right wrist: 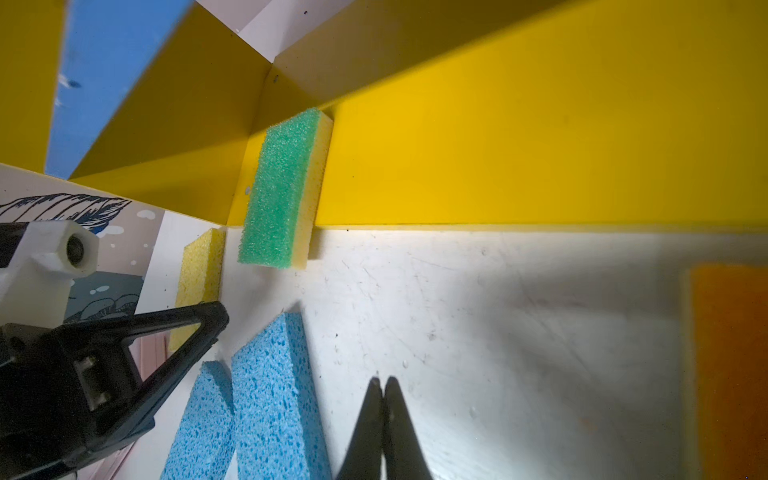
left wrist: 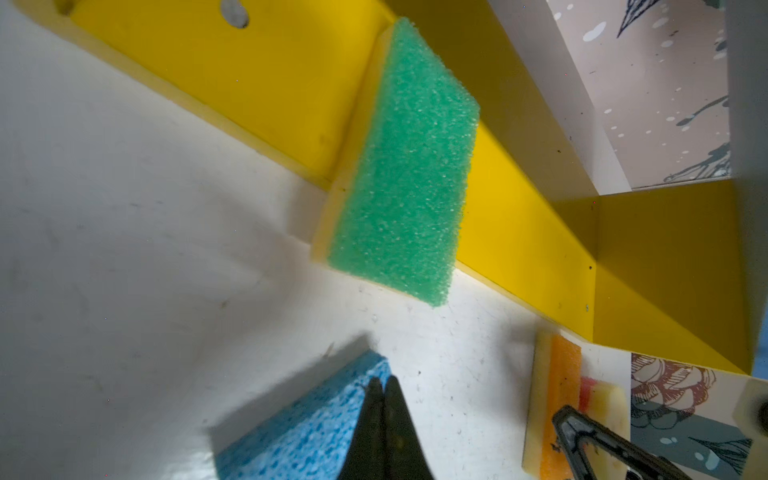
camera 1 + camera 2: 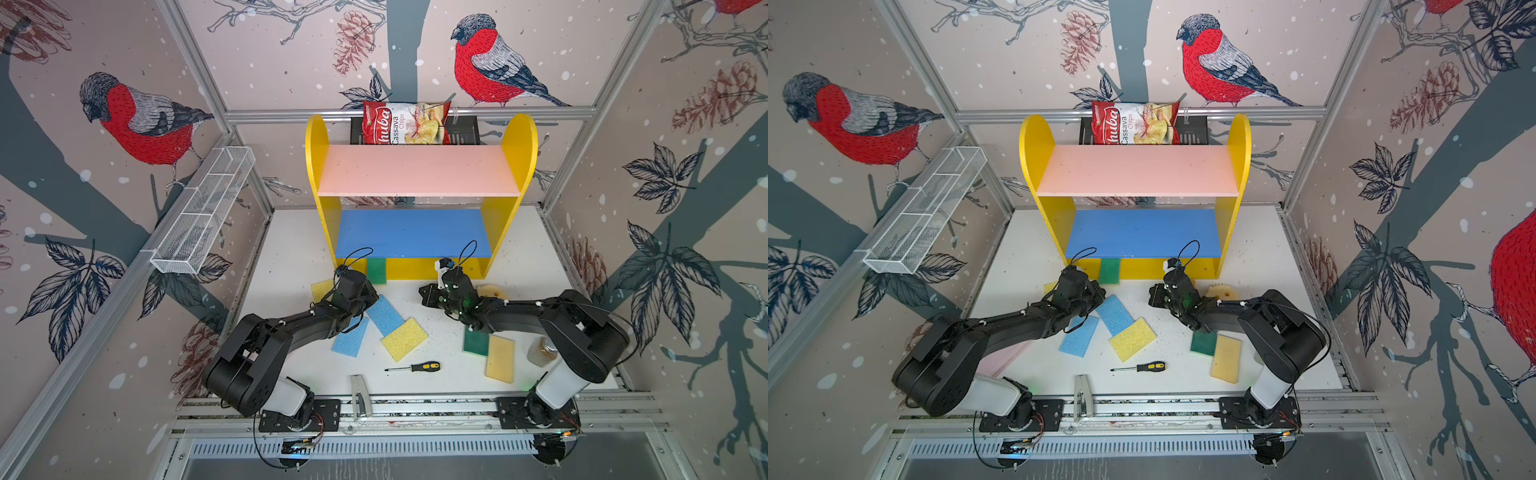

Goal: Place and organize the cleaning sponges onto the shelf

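Note:
The yellow shelf [image 3: 415, 174] stands at the back with its pink and blue boards bare. A green sponge [image 3: 376, 270] [image 2: 399, 187] [image 1: 282, 187] leans against the front of its base. On the table lie two light blue sponges [image 3: 384, 315] [image 3: 351, 338], yellow sponges [image 3: 404, 338] [image 3: 322, 289], a dark green sponge [image 3: 476, 343], a pale orange sponge [image 3: 500, 358] and a round tan gear [image 3: 492, 289]. My left gripper [image 3: 372, 297] [image 2: 382, 380] is shut and empty over a blue sponge's corner [image 2: 316, 424]. My right gripper [image 3: 422, 293] [image 1: 382, 380] is shut and empty over bare table.
A screwdriver [image 3: 415, 367] lies near the front. A jar [image 3: 542, 351] stands by the right arm and a metal tool [image 3: 360, 395] at the front edge. A chips bag [image 3: 405, 123] sits in the black basket [image 3: 465, 131] behind the shelf. A white wire tray [image 3: 203, 212] hangs on the left wall.

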Robot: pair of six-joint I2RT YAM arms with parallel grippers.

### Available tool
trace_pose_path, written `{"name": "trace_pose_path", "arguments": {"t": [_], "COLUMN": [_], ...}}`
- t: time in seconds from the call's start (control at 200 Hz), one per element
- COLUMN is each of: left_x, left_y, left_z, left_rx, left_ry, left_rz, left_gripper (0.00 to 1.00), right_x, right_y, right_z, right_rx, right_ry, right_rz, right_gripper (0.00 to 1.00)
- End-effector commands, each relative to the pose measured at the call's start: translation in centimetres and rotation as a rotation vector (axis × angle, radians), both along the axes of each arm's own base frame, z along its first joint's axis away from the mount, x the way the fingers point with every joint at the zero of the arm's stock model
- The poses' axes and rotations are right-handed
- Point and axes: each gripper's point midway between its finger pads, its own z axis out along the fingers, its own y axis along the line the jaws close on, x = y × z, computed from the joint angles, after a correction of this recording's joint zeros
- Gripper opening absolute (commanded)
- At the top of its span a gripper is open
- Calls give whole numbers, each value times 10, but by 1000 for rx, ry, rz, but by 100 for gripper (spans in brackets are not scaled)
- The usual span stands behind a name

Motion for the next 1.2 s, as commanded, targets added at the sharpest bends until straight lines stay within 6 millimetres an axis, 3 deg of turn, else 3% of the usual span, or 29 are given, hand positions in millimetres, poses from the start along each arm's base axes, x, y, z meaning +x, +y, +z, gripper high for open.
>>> {"name": "trace_pose_path", "arguments": {"t": [0.0, 0.525, 1.195], "left_x": [2, 22, 41], "left_y": [1, -5, -9], "left_z": [-4, -26, -17], "left_rx": [-45, -183, -316], "left_ry": [5, -27, -145], "left_rz": [16, 61, 114], "left_gripper": [0, 0, 0], "right_x": [2, -2, -3], "right_y": [3, -4, -3], "right_z": [2, -5, -18], "right_rx": [19, 23, 4], "right_ry": [-8, 4, 24], "right_rz": [1, -18, -6], "right_gripper": [0, 1, 1]}}
